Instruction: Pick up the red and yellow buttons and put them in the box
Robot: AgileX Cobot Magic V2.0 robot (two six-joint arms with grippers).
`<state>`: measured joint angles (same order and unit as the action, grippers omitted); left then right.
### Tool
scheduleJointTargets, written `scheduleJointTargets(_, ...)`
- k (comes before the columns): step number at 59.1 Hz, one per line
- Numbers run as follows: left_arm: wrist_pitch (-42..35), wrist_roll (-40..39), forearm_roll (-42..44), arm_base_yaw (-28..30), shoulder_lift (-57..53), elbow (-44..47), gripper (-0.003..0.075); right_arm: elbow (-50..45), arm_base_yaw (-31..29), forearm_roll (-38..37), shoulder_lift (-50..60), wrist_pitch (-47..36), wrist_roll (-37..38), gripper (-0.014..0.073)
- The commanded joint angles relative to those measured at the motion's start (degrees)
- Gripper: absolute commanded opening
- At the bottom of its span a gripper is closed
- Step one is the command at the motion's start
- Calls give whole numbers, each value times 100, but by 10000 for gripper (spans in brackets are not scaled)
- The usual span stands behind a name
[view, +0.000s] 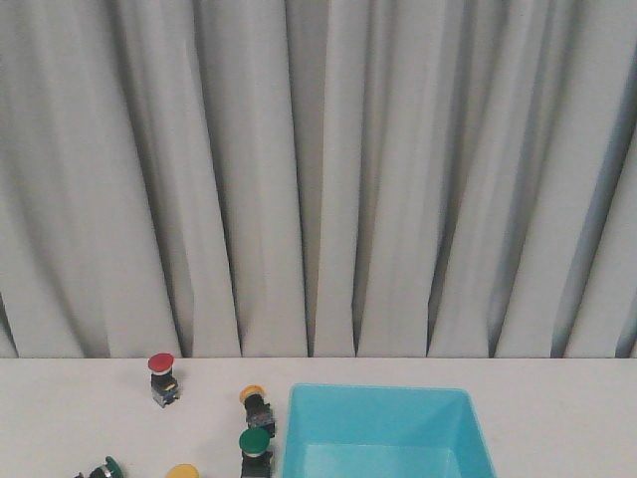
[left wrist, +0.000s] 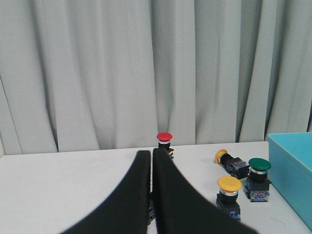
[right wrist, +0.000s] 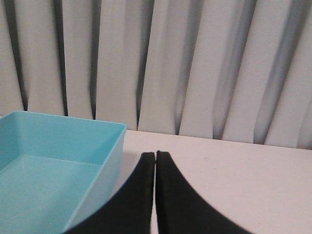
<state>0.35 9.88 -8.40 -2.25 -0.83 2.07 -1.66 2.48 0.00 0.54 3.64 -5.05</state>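
A red button (view: 162, 375) stands upright at the back left of the table; it also shows in the left wrist view (left wrist: 165, 141), just beyond the fingertips. One yellow button (view: 256, 401) lies on its side near the box's left wall, seen also by the left wrist (left wrist: 228, 159). A second yellow button (left wrist: 229, 191) stands upright; only its cap (view: 182, 472) shows in front. The cyan box (view: 378, 403) sits front right, empty as far as it shows. My left gripper (left wrist: 151, 154) is shut and empty. My right gripper (right wrist: 155, 155) is shut and empty, beside the box (right wrist: 58, 146).
A green button (view: 255, 450) stands next to the box's left wall, also in the left wrist view (left wrist: 259, 176). Another green button (view: 105, 468) lies at the front left edge. A grey curtain hangs behind the table. Neither arm shows in the front view.
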Motion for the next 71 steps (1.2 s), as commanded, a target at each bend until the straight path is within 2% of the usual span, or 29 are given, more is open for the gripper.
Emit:
scheduleJointTargets(1,-442,-13,-16,-31,-63,-36,4,-83,-7,0,107,-466,-34,-8)
scheduleJointTargets(38,-575,-13,-16,-31,-63,-36,4,-83,-7,0,107,-466,-34,-8)
scheduleJointTargets(56,-947,-13,-16,-31,-63,-36,4,-83,-7,0,107,-487,-34,-8)
scheduleJointTargets(60,-1144,-13,-16,-31,-63,-36,4,-77,-7,101,107,-874,24,-8)
scheduleJointTargets(65,-1507,-13,-16,-31,-63,-56,4,-2,-7,498,107,-2061,392,-8)
scheduleJointTargets(71,-1956,5,91,-31,-63,-225,4,324,-7,265,38,-3319,394,-8)
